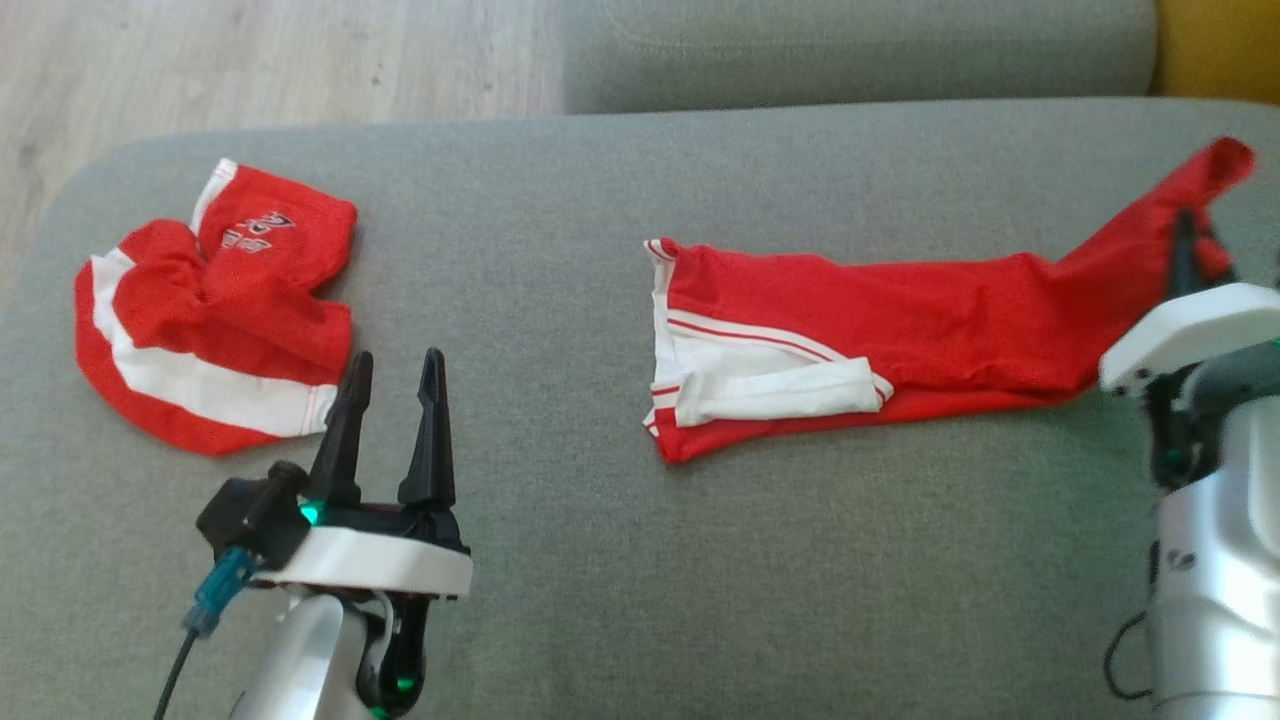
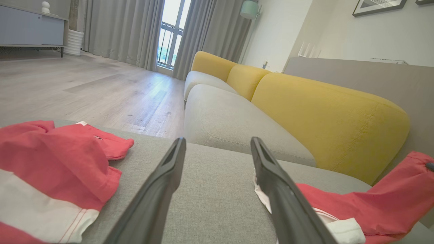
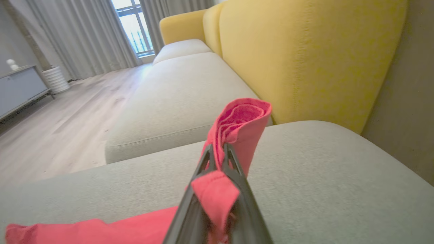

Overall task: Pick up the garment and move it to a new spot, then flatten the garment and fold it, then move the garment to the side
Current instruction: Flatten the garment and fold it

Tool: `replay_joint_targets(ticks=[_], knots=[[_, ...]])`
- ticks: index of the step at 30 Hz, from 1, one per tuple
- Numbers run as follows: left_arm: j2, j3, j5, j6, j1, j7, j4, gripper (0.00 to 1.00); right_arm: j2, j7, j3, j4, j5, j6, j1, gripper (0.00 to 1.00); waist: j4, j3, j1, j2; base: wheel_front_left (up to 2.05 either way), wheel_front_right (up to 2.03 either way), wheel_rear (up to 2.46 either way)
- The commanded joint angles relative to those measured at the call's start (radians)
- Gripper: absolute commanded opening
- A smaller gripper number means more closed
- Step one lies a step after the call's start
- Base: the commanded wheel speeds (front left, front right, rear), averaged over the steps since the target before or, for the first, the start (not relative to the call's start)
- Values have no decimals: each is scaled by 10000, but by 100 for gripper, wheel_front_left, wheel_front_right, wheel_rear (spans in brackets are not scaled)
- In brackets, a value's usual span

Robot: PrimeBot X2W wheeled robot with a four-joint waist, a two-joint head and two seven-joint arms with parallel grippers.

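Head view has the garment (image 1: 900,330) stretched out on the grey cushion (image 1: 560,560), with its long axis running from the cushion's middle to its right edge. The white-trimmed end lies flat near the cushion's middle. The other end rises off the cushion at the right edge, where my right gripper (image 1: 1187,225) is clamped on it. In the right wrist view both fingers are pressed together with red cloth pinched between them.

My left gripper (image 1: 397,355) hovers over the cushion's left half, fingers spread with nothing between them. It sits between the trimmed end and a second red garment (image 1: 210,330) crumpled at the cushion's left end.

The trimmed end lies to the right of those open fingers, and I judge the left arm the nearer one for it. Flattening would mean reaching right along that axis.
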Motion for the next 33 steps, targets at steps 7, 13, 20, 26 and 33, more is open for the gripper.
replay_joint_targets(ticks=[7, 13, 20, 26, 33], knots=[[126, 383, -77, -57, -37, -51, -245, 100, 97, 290, 2662, -803, 2009, -7, 469, 0, 393, -451, 2, 0, 0, 0, 0], [87, 340, -102, -57, 71, -51, -208, 100, 99, 180, 4263, -672, 3112, -7, 705, 0, 857, -559, 2, 0, 0, 0, 0], [54, 227, -126, -57, 25, -51, -183, 100, 100, -59, 5290, 13, 3845, -7, 567, 0, 1451, -391, 2, 0, 0, 0, 0], [56, 121, -173, -57, -52, -51, -116, 100, 100, -540, 6075, 924, 4421, -7, 350, 0, 2047, -97, 2, 0, 0, 0, 0], [84, 95, -225, -57, -133, -51, -76, 100, 100, -719, 7038, 1822, 5108, -7, 117, 100, 2313, 63, 2, 0, 0, 0, 0]])
